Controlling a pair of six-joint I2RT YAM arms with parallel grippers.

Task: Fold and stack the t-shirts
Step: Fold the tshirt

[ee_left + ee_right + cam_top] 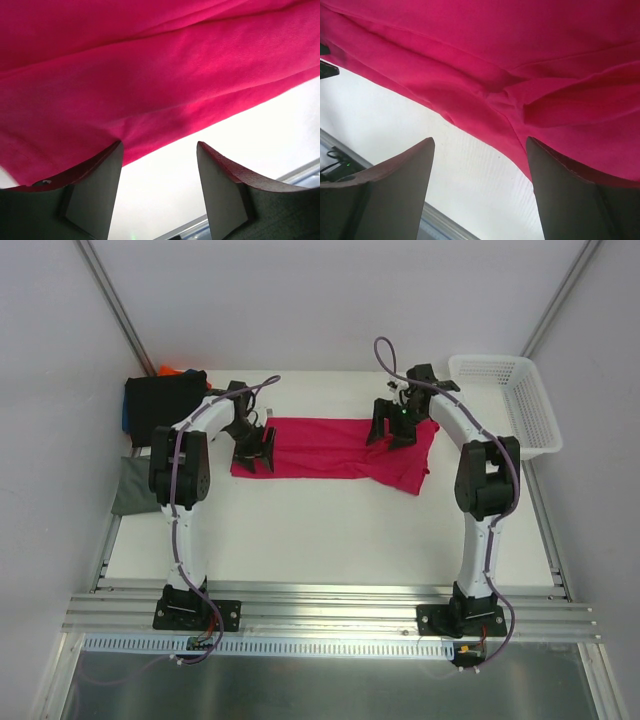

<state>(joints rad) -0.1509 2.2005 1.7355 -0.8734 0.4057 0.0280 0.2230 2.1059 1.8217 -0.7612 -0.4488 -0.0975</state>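
Overhead camera looks down; wrist cameras (pressed close) share its pink t-shirt [330,448].

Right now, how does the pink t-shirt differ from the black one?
The pink t-shirt lies stretched in a long band across the table; the black t-shirt is a compact bundle at its far left edge. The pink t-shirt covers far more surface than the black t-shirt. Both are cloth.

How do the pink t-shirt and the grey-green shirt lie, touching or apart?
Apart. In the top view, table and the left arm lie between the pink t-shirt and the grey-green shirt.
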